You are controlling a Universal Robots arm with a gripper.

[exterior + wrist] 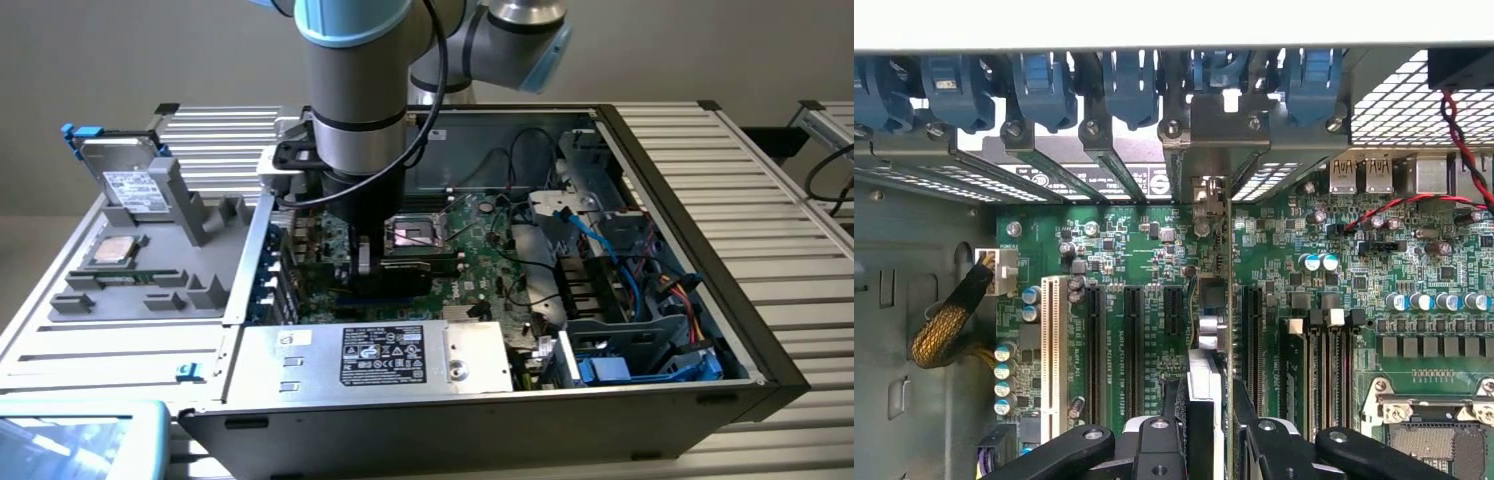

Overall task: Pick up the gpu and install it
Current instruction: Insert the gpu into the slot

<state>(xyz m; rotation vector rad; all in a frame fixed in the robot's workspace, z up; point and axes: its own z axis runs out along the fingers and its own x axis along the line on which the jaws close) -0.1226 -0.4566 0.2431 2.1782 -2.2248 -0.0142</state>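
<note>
Just beside gpu (1210,330): PCIe slots (1134,335), clips (1129,85)

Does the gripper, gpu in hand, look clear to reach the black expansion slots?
Likely yes: the gripper holds the gpu edge-on right at the black slots; no cable crosses them, the yellow-sleeved cable lies aside.

The gpu (1206,335) stands edge-on in the wrist view, so its 2 faces cannot be made out, and that view's edge cuts off the gripper (1204,405) behind the 2 fingers (1166,430) clamping it. In the exterior view the arm (354,100) runs out of the top edge and covers the slots beneath. The power supply's label (384,355) is too small to read. A blue-rimmed object (74,440) is cut off at a corner.
</note>
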